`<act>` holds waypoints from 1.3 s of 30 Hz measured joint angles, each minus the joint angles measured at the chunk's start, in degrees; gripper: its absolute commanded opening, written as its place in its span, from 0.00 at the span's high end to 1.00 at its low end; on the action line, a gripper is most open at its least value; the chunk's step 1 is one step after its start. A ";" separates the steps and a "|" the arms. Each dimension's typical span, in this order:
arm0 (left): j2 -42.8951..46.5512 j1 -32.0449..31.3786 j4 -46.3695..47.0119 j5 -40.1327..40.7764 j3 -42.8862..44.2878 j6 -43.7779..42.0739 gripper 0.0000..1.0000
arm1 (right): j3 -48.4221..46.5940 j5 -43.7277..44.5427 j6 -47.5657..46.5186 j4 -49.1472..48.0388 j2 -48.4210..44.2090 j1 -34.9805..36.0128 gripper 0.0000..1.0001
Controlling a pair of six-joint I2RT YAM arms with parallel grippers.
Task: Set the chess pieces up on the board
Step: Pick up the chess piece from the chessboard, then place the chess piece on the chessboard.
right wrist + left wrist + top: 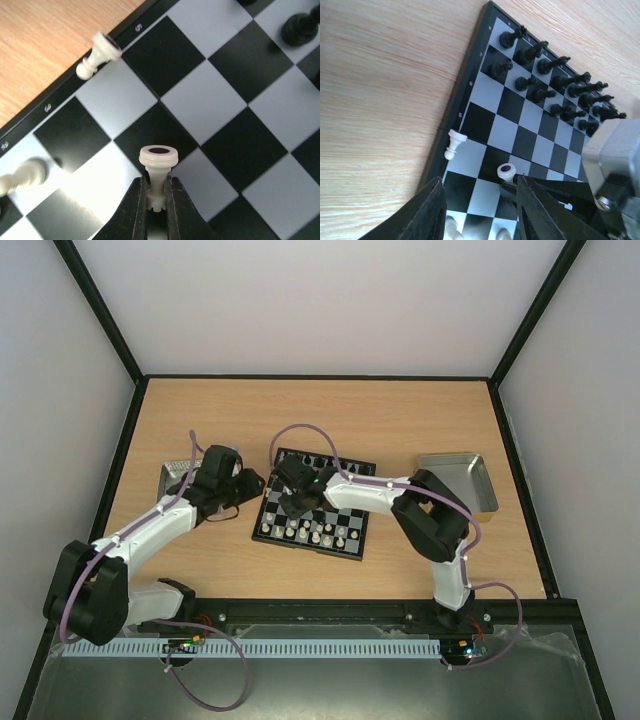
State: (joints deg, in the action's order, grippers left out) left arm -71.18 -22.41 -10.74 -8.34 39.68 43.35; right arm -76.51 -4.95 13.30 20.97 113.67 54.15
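Chess pieces [538, 49] line both ends of the board [460, 100] mid-surface, the right tool [156, 195] pinches a cream-white piece [157, 176] near its left edge, the left tool [480, 210] gapes empty, and a tilted release risks toppling it like the tipped pawn [98, 54].

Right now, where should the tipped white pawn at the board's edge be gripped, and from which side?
Grip the pawn at its narrow waist, between head and flared base, from straight above, fingers closing across its length. It lies on its side along the board rim, so head and base would likely slip. The left end effector is open; the right end effector holds a piece.
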 measured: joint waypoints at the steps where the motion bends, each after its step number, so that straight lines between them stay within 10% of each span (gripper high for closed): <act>1: 0.00 0.00 0.57 -1.01 -0.42 0.28 0.53 | 0.72 -0.07 0.04 0.00 -0.74 -0.02 0.95; 11: -0.92 0.35 11.13 -18.97 -1.68 5.60 0.32 | 11.04 -4.74 -3.43 -5.31 -16.15 -0.55 0.95; 26: -0.26 0.70 27.19 -35.30 -7.65 19.30 0.71 | 17.29 -6.78 -2.64 -14.49 -26.45 -0.57 0.94; 39: -0.61 0.74 29.51 -35.80 -7.93 22.10 0.74 | 17.92 -9.51 -2.40 -15.74 -26.69 -0.76 0.94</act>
State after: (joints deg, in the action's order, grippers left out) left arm -71.79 -21.67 18.76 -44.14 31.75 65.45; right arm -58.59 -14.46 10.90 5.23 86.98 53.39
